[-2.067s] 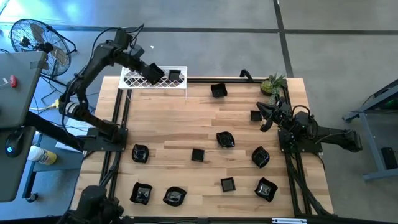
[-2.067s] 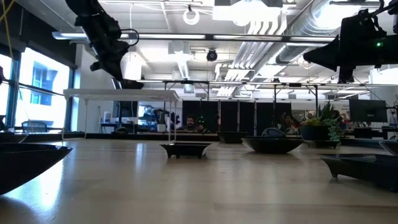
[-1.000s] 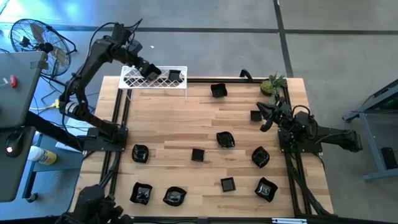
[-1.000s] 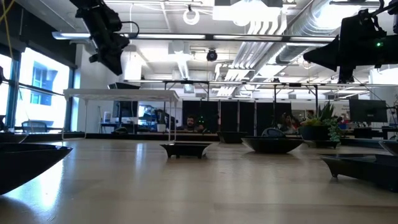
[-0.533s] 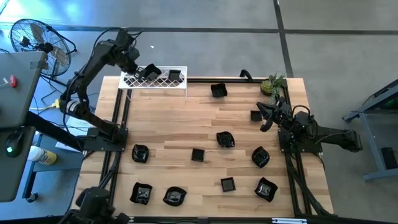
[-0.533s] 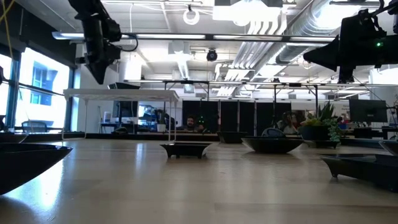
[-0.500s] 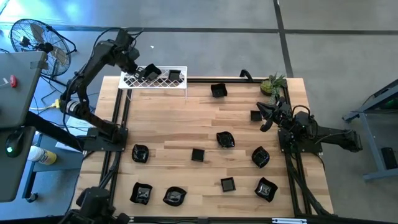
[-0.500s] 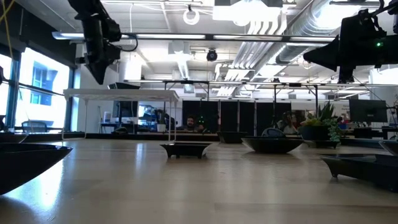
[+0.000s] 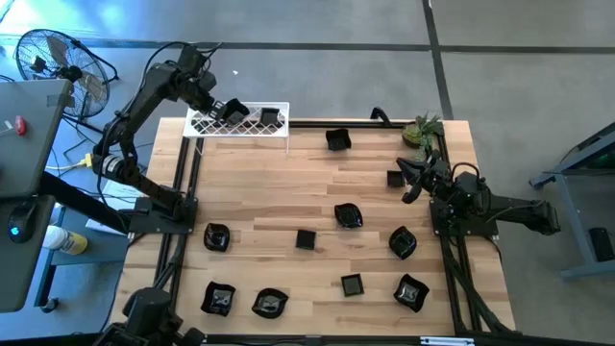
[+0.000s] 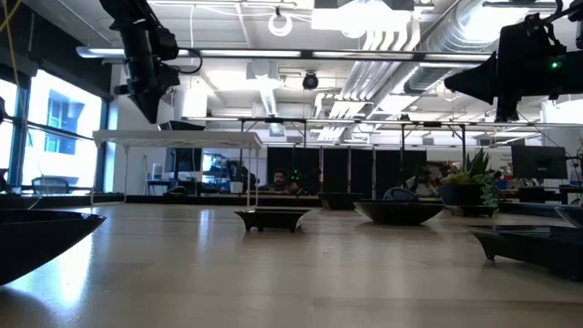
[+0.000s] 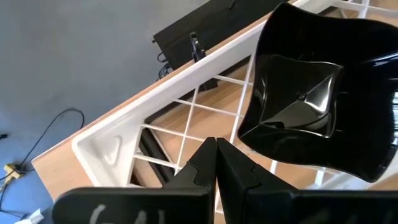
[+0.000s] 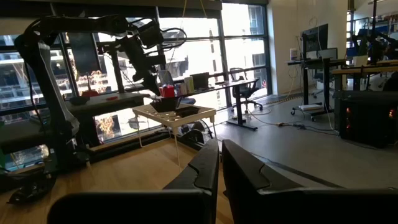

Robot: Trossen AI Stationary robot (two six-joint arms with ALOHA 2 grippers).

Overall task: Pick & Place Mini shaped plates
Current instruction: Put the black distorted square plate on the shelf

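Note:
Several mini shaped plates, glossy black, lie scattered on the wooden table (image 9: 288, 183), among them one (image 9: 337, 140) at the far side and one (image 9: 306, 238) in the middle. Two more rest on the white wire rack (image 9: 240, 125) at the table's far left corner: one (image 9: 270, 117) at its right end and a wavy-rimmed one (image 11: 305, 106) beside my left gripper. My left gripper (image 9: 231, 112) (image 11: 216, 148) points steeply down, shut, just above the rack's mesh with nothing between its fingers. My right gripper (image 9: 411, 181) (image 12: 219, 149) waits at the table's right edge, shut and raised.
A small green potted plant (image 9: 421, 130) stands at the table's far right corner. Black frame rails (image 9: 183, 192) run along the table's left and right edges. A fan (image 9: 53, 58) and a grey desk stand off the table to the left. Bare wood lies between the rack and the middle plates.
My left gripper has tipped to point more steeply down over the rack's left part, sunk a little toward the mesh, and shut with nothing in it. The plate at the rack's right end stays where it was, but the wavy-rimmed one has shifted a little to the left.

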